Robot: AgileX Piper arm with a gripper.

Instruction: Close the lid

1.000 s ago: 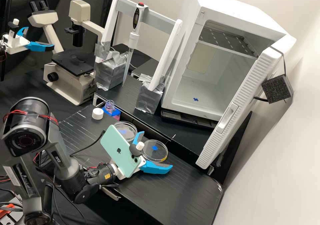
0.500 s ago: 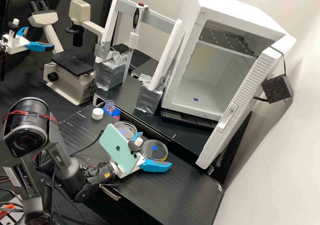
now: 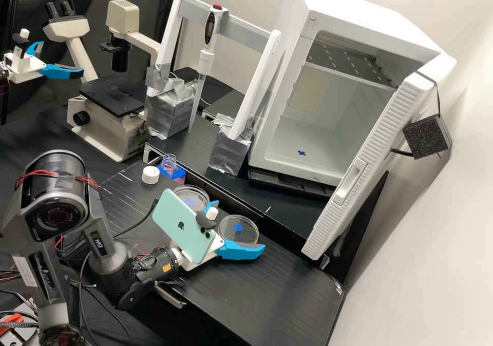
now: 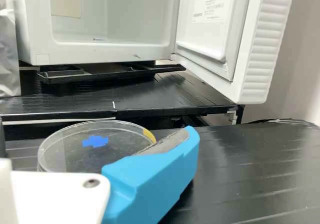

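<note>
I see the round clear shallow dish with a blue mark lying on the black bench, right by the white gripper with bright blue fingers, which are spread well apart. Near that dish sits another round clear dish; farther off, a white ribbed cap; behind it, an open white cabinet.
</note>
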